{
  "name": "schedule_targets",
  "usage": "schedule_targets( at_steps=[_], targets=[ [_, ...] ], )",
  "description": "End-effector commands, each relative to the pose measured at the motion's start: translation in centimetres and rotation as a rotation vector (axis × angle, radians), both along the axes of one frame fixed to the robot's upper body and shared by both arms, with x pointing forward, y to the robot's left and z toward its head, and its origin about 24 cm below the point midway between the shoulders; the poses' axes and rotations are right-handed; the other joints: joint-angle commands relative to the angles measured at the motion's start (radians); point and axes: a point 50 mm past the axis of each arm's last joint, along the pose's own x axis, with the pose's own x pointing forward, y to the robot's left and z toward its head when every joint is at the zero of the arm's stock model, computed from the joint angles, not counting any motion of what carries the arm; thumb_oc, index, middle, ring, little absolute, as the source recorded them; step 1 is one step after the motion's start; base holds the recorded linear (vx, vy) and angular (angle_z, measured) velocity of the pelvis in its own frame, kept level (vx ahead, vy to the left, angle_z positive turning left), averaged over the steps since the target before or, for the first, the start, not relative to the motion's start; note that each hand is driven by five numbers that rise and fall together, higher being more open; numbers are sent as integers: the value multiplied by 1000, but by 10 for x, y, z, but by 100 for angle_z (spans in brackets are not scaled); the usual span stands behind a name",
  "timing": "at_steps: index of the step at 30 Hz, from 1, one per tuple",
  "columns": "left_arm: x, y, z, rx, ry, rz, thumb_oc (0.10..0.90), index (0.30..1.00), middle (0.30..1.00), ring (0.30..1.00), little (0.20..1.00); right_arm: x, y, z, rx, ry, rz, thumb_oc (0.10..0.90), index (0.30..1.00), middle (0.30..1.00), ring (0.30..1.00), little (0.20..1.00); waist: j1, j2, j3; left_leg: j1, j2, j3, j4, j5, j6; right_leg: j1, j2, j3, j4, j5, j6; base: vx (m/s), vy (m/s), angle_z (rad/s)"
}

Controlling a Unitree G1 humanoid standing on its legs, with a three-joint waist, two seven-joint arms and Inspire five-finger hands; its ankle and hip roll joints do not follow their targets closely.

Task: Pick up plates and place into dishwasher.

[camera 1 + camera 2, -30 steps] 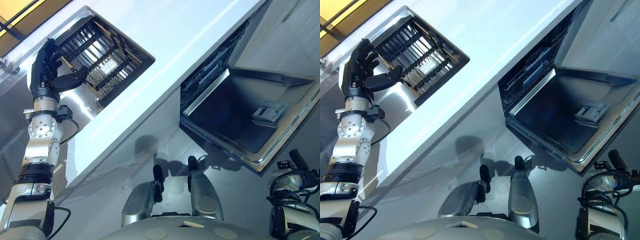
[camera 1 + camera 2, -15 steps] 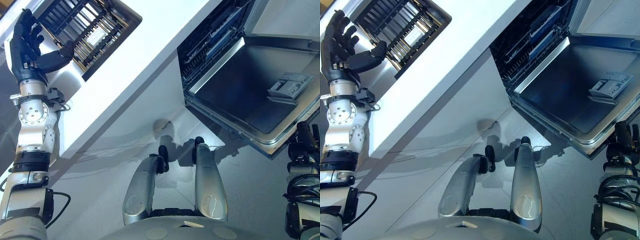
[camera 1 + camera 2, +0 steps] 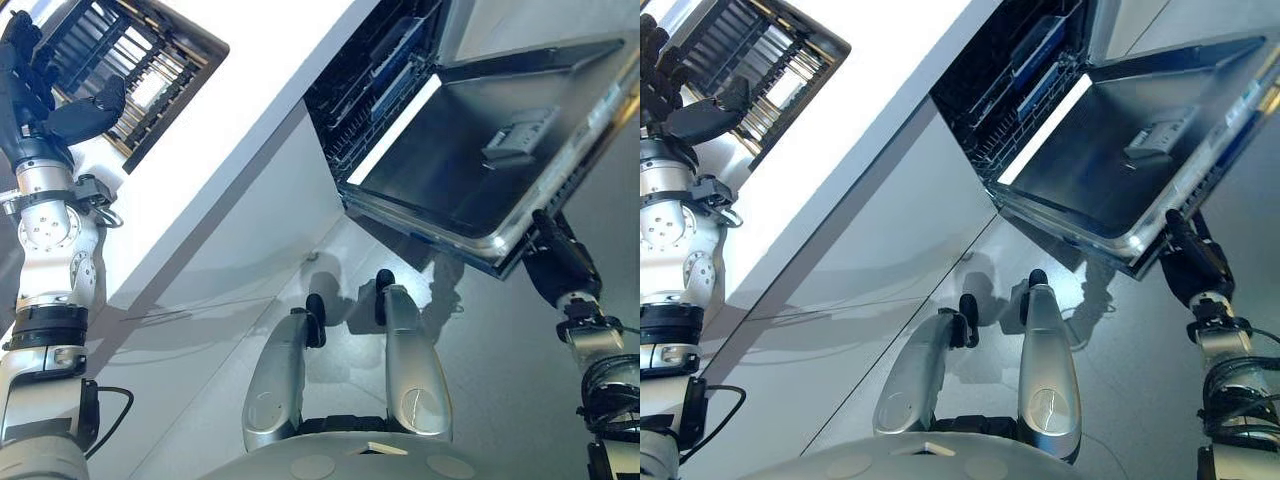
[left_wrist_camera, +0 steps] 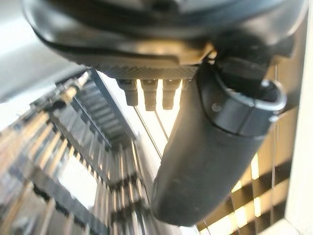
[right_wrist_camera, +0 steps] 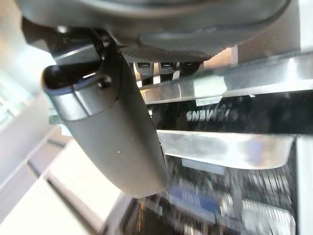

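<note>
Left hand (image 3: 45, 95) hovering released beside the counter's (image 3: 250, 100) rack (image 3: 140, 60), right hand (image 3: 555, 262) reaching under the dishwasher door (image 3: 470, 170), grip unclear

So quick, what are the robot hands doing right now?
Left robot hand: open, holding nothing, by the dish rack.
Right robot hand: at the dishwasher door edge, cannot tell.

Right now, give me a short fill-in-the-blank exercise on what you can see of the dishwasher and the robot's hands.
1. The dishwasher door hangs ____.
2. The right hand reaches up to the door's ____ edge.
3. The left hand is raised beside the dish ____ in the counter.

Missing words: open; outer; rack
</note>
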Motion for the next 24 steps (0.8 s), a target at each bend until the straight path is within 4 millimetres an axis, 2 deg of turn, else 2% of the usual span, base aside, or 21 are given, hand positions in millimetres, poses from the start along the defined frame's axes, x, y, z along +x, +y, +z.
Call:
schedule_targets(
  at_steps=[1,3,5,7,10,12,15,19,22,24],
  targets=[
    [-5,-11,28,57,-182,-58,800,900,900,900,900,58,190,134,-7,-711,936,800,900,900,900,900,45,-80,-40,20,-73,115,66,38,80,129,17,75,-43,38,-23,72,65,-18],
    [-2,-9,27,48,-162,-58,800,900,900,900,900,52,211,153,-9,-783,971,800,900,900,900,900,48,-89,-60,49,-77,117,29,41,86,155,8,78,-90,68,-12,82,90,-18],
    [-1,-6,24,40,-145,-61,800,900,900,900,900,51,218,162,-19,-798,951,800,900,900,900,900,53,-95,-76,77,-82,116,1,32,92,181,2,77,-119,81,-3,79,85,-24],
    [1,-3,24,35,-130,-60,800,900,900,900,900,51,220,161,-40,-783,921,800,900,900,900,900,56,-100,-91,104,-87,112,-31,24,97,207,-3,78,-145,90,3,84,82,-9],
    [2,-1,23,35,-111,-65,800,900,900,900,900,55,214,154,-65,-725,854,800,900,900,900,900,64,-110,-118,143,-94,104,-81,18,100,247,-10,70,-185,97,11,83,69,78],
    [0,2,19,32,-91,-79,800,900,900,900,900,60,198,139,-77,-636,737,800,900,900,900,900,70,-118,-143,179,-98,95,-123,24,101,283,-18,62,-223,106,19,107,74,48],
    [-7,4,8,15,-65,-105,800,900,900,900,900,61,163,109,-121,-500,531,800,900,900,900,900,74,-128,-177,239,-99,80,-206,45,99,337,-22,53,-294,119,31,71,76,40],
    [-25,-1,-22,-7,-35,-130,800,900,900,900,900,40,119,60,-195,-338,299,800,900,900,900,900,77,-138,-232,314,-99,67,-321,79,101,408,-11,44,-389,136,44,51,65,23],
    [-34,-7,-40,-30,-4,-135,800,900,900,900,900,24,99,41,-305,-274,145,800,900,900,900,900,75,-140,-276,369,-97,57,-398,96,101,466,3,42,-458,147,46,60,62,6],
    [-36,-10,-49,-51,13,-138,800,900,900,900,900,18,95,35,-422,-248,67,800,900,900,900,900,70,-140,-294,397,-94,50,-441,110,101,492,10,44,-491,156,45,12,55,6]
  ],
)
